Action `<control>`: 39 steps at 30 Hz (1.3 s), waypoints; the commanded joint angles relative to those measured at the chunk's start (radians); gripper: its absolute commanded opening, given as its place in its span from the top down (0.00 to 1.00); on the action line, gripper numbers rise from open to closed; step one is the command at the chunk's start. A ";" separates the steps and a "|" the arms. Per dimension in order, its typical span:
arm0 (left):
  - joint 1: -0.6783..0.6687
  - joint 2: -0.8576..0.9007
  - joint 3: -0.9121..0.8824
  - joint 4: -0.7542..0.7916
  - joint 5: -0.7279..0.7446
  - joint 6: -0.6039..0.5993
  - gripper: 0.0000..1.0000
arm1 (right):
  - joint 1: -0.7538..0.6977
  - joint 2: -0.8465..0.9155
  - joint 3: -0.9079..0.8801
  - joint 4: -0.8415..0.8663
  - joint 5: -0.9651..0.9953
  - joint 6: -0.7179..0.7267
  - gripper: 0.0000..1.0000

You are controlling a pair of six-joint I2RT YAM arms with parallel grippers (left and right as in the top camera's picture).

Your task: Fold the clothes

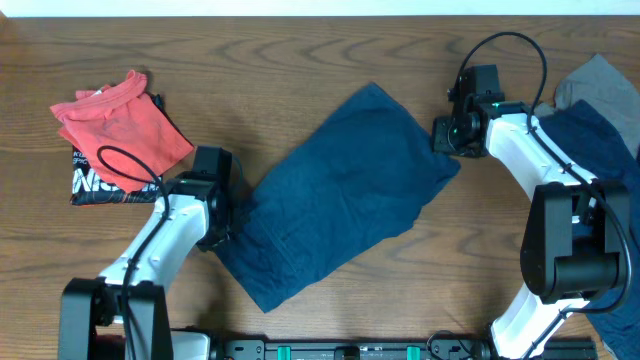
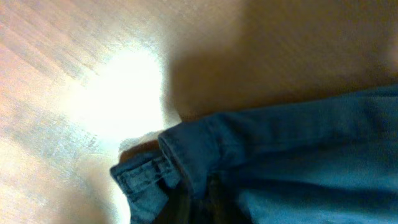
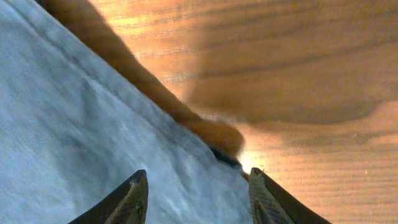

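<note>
A dark blue denim garment (image 1: 340, 195) lies spread diagonally across the middle of the table. My left gripper (image 1: 232, 212) is at its lower left edge. In the left wrist view the jaws (image 2: 199, 208) are dark and mostly buried in the cloth, shut on the garment's seamed corner (image 2: 161, 174). My right gripper (image 1: 445, 135) is at the garment's right corner. In the right wrist view its fingers (image 3: 198, 186) are open and straddle the cloth (image 3: 74, 124) near its edge, with nothing held.
A folded red shirt (image 1: 120, 125) lies on a black printed garment (image 1: 95, 185) at the far left. A pile of grey (image 1: 598, 85) and blue clothes (image 1: 600, 140) lies at the right edge. Bare wood lies around the blue garment.
</note>
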 commanded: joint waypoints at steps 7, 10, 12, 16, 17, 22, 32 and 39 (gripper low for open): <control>0.003 0.028 -0.006 -0.021 0.006 -0.053 0.49 | 0.035 -0.025 0.005 -0.043 -0.045 -0.168 0.56; 0.003 0.028 -0.006 -0.021 0.006 -0.053 0.50 | 0.045 -0.009 0.003 -0.040 -0.046 -0.187 0.57; 0.003 0.028 -0.006 -0.021 0.010 -0.053 0.49 | 0.050 0.009 -0.003 -0.028 -0.046 -0.187 0.59; 0.003 0.028 -0.006 0.007 0.009 -0.054 0.49 | 0.051 0.071 -0.006 -0.042 -0.045 -0.186 0.60; 0.003 0.028 -0.007 0.035 0.009 -0.053 0.49 | 0.049 0.088 -0.006 -0.058 -0.041 -0.186 0.60; 0.003 0.034 -0.007 0.177 0.001 -0.041 0.49 | 0.036 0.120 -0.006 -0.189 0.037 -0.167 0.60; 0.019 0.039 0.059 0.294 0.060 0.064 0.11 | -0.117 0.117 -0.006 -0.435 0.262 0.077 0.59; 0.026 0.023 0.081 0.014 0.223 0.061 0.02 | -0.146 0.117 -0.006 -0.435 0.227 0.076 0.55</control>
